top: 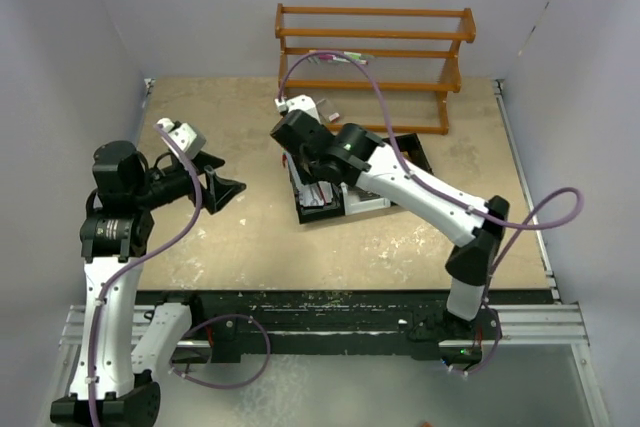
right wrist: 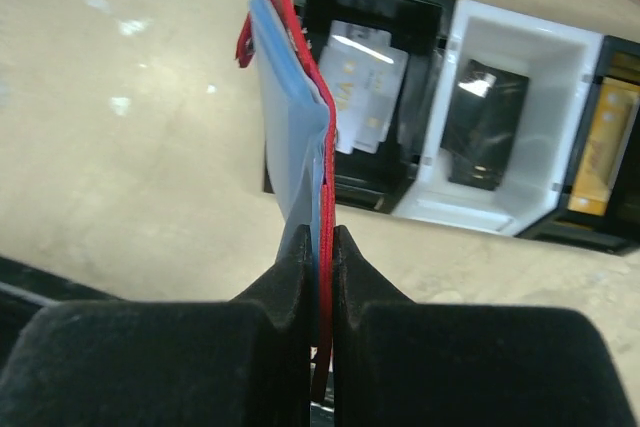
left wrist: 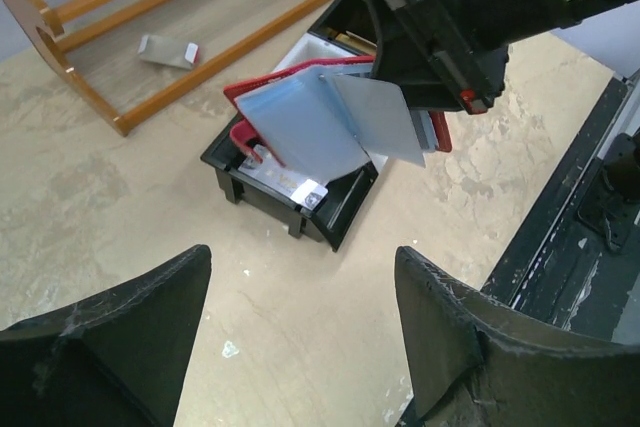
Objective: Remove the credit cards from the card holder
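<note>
The right gripper (right wrist: 322, 239) is pinched tight on one edge of the red wallet (right wrist: 290, 127). The wallet juts straight out past the fingertips, seen edge-on, with its clear sleeves fanned to the left of the red cover. A grey sheet (left wrist: 385, 119) hangs from it just beside the jaws; card or sleeve, I cannot tell. Beyond the wallet lies the tray (right wrist: 450, 57). Its nearest black bay holds loose cards (right wrist: 365, 87), the white bay a black block (right wrist: 485, 122), and the far bay a yellow block (right wrist: 605, 147).

The left gripper (left wrist: 300, 259) stands wide open with only bare table between its jaws. Wallet and tray lie ahead of it, well apart.
</note>
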Available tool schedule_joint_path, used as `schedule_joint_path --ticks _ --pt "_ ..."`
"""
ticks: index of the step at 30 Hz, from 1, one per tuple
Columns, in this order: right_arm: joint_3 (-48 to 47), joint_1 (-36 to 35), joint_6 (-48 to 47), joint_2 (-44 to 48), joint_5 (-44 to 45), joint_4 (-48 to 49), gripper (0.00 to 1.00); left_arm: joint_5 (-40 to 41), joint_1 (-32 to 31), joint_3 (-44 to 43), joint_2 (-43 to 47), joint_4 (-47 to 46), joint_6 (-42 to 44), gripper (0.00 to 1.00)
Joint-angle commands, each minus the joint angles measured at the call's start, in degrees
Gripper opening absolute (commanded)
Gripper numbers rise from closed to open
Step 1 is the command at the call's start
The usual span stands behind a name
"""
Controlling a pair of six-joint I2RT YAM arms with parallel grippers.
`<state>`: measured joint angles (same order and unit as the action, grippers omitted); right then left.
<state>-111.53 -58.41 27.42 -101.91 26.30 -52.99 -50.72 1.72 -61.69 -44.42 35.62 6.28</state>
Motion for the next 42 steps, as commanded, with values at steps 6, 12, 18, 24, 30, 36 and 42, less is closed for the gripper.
schedule_joint_path --ticks 6,12,18,24,30,36,42 --pt "-27.3 -5.2 -3.2 -14.6 16.7 -21.0 0.00 -1.6 -0.2 2.7 1.2 -3.8 -0.4 0.76" --pt "-23.6 -5.8 -3.4 -15.2 18.8 -21.0 0.00 -2.5 -0.2 3.0 2.2 -1.7 -1.9 0.76" --pt "-20.3 -5.8 -2.9 -12.1 9.6 -17.0 0.00 -2.6 -0.2 3.3 1.0 -2.0 -3.8 0.78" --pt "-9.0 -5.6 -6.1 -0.6 -9.8 1.2 0.00 -4.3 -0.2 5.6 1.8 -5.1 -8.3 0.89" --pt "-6.1 -5.6 -6.0 3.9 -22.9 9.4 0.00 -3.3 -0.3 7.4 2.8 -7.7 -10.9 1.00" --pt "-5.0 -5.5 -6.8 6.6 -30.9 12.5 0.00 2.0 -0.3 6.1 3.7 -8.6 -10.7 0.99" --pt "6.7 -3.1 -8.2 15.7 -44.4 22.9 0.00 -5.8 -0.3 1.8 3.4 -4.9 -11.7 0.99"
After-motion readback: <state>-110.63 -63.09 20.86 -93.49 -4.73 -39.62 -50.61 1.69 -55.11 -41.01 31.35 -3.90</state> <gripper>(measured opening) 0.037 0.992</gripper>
